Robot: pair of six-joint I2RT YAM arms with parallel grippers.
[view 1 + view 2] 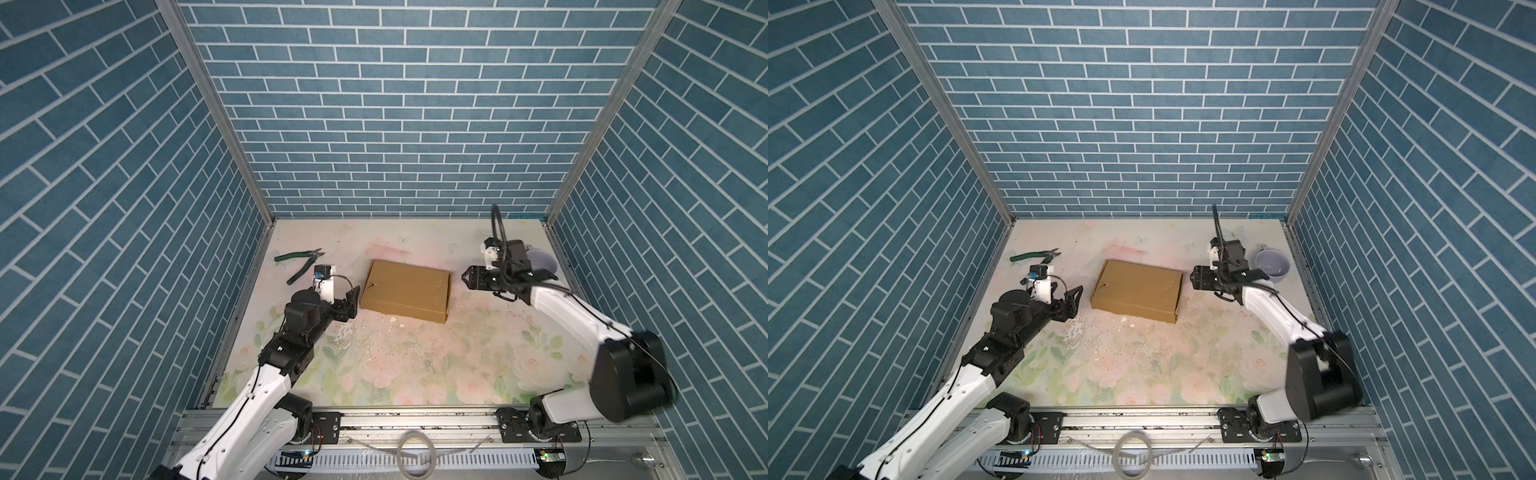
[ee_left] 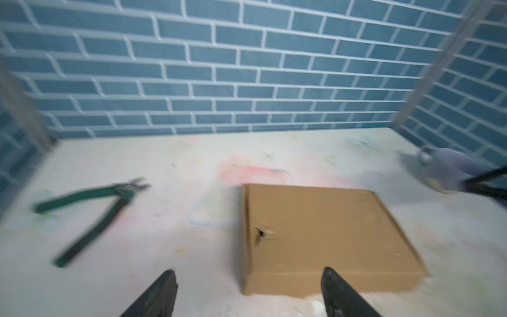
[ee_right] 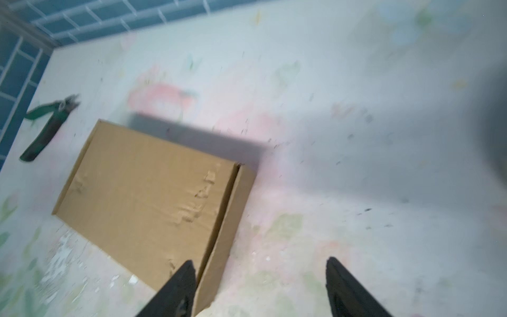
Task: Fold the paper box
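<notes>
The paper box (image 1: 405, 291) lies closed and flat on the floral table (image 1: 415, 365), a little toward 12 o'clock from the table's middle, its long sides running roughly 9 to 3 o'clock.

The left arm reaches in low from 7 o'clock, its forearm nearly level. The left gripper (image 1: 352, 300) sits just beside the box's 9 o'clock end. The right arm comes from 5 o'clock, bends at a raised elbow and points its gripper toward 9 o'clock. The right gripper (image 1: 467, 276) sits near the box's 3 o'clock end, with a strip of bare table between them in both top views.

The top views show little of the jaws. The wrist views do: the left gripper (image 2: 248, 271) has its 2 fingers spread wide and holds nothing, and the right gripper (image 3: 259, 260) is a little less wide and also empty. In the right wrist view 1 finger (image 3: 178, 291) overlaps the box's (image 3: 145, 197) end wall, and contact cannot be told.

The left wrist view shows a small tear (image 2: 260, 233) in the lid. The right wrist view shows dents (image 3: 200, 197) near the other end.

Green pliers (image 1: 301, 266) lie at 10 o'clock from the box. A pale cup (image 1: 1273, 264) stands at 2 o'clock, clear in a top view, while the right wrist view shows only a blurred part of it at the right edge.
</notes>
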